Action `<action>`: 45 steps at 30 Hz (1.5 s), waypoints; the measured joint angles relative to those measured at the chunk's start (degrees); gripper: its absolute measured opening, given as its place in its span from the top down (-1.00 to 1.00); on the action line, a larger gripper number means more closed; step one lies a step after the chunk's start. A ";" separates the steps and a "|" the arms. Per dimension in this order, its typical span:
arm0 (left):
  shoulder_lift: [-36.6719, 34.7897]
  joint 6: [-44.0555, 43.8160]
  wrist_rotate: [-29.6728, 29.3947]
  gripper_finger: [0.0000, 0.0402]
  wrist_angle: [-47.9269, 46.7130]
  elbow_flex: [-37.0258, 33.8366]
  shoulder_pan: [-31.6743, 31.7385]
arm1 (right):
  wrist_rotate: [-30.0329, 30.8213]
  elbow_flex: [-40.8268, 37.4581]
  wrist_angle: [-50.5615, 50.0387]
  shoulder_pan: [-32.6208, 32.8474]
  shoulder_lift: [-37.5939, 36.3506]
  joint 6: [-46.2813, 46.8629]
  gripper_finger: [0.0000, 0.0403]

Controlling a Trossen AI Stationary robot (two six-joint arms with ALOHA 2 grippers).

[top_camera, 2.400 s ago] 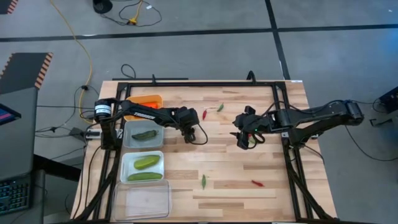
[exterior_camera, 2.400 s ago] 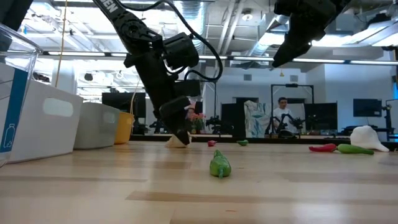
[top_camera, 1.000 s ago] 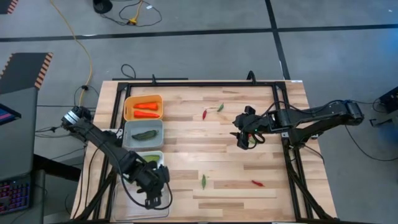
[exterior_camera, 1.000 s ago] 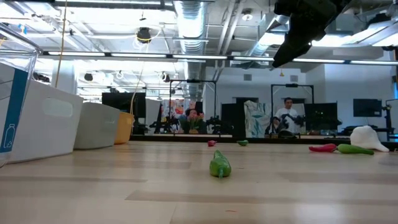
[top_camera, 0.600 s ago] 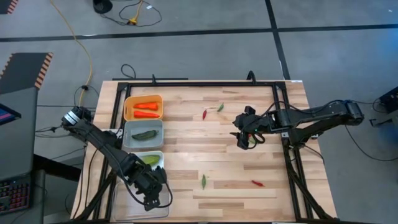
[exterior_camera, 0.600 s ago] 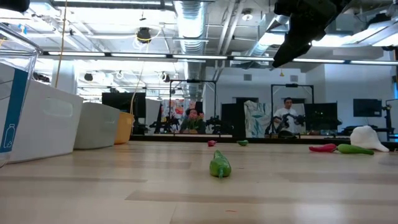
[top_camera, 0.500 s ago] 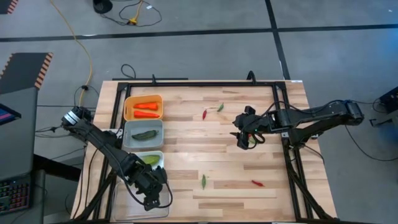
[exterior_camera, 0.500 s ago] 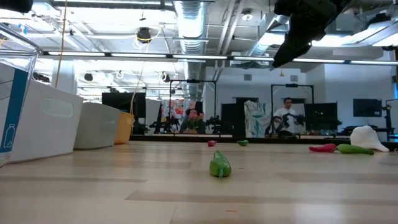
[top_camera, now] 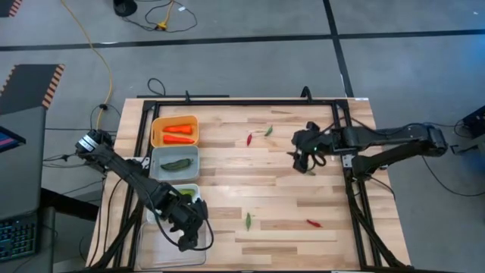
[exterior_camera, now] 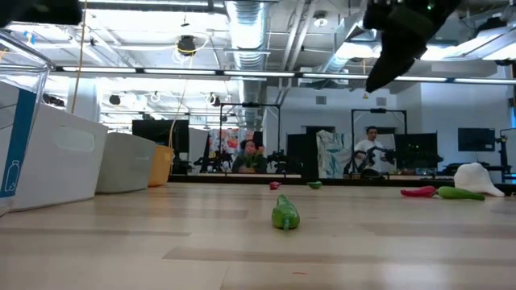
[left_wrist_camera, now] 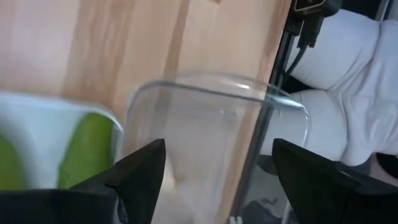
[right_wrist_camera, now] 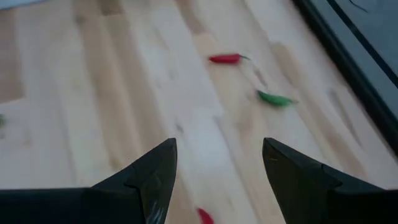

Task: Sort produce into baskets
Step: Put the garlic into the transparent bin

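Note:
Four bins stand in a column at the table's left: orange with carrots, grey with a cucumber, white with cucumbers, and clear. My left gripper is open and empty over the near end of the white bin and the clear bin's rim. My right gripper is open and empty above the table right of centre. It faces a red chili and a green chili lying on the wood. Another green chili and red chili lie nearer the front.
The dark frame rails run along the table's edges. The green chili lies in open wood at the middle. People show in the room beyond the far edge.
My right gripper has moved a little toward the table's far right and turned. My left gripper, which swung earlier from the table's middle to the near-left bins, has shifted slightly toward the far edge over the clear bin. A garlic bulb has moved from the table into the clear bin.

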 joint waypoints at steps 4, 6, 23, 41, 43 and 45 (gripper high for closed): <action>0.00 5.13 0.04 -0.40 -0.01 0.00 2.70 | 0.86 0.00 -6.26 -6.51 -2.09 -0.88 -0.31; 0.00 8.01 0.01 -0.40 -0.03 0.00 4.15 | 2.71 0.00 -9.96 -10.05 -2.40 -0.88 -0.31; 0.00 18.02 -0.27 -0.40 -0.04 0.00 11.75 | 6.44 0.00 -30.12 -32.91 7.76 -5.54 -0.31; 0.00 18.65 -3.00 -0.40 -0.06 0.02 11.70 | -1.77 0.00 -32.51 -30.71 23.18 -9.03 -0.31; 0.00 18.67 -3.03 -0.40 -0.04 0.02 11.70 | -0.88 0.00 -32.78 -29.89 23.94 -8.61 -0.31; 0.00 18.67 -3.03 -0.40 -0.04 0.02 11.70 | -0.27 0.00 -33.00 -29.08 24.90 -8.19 -0.31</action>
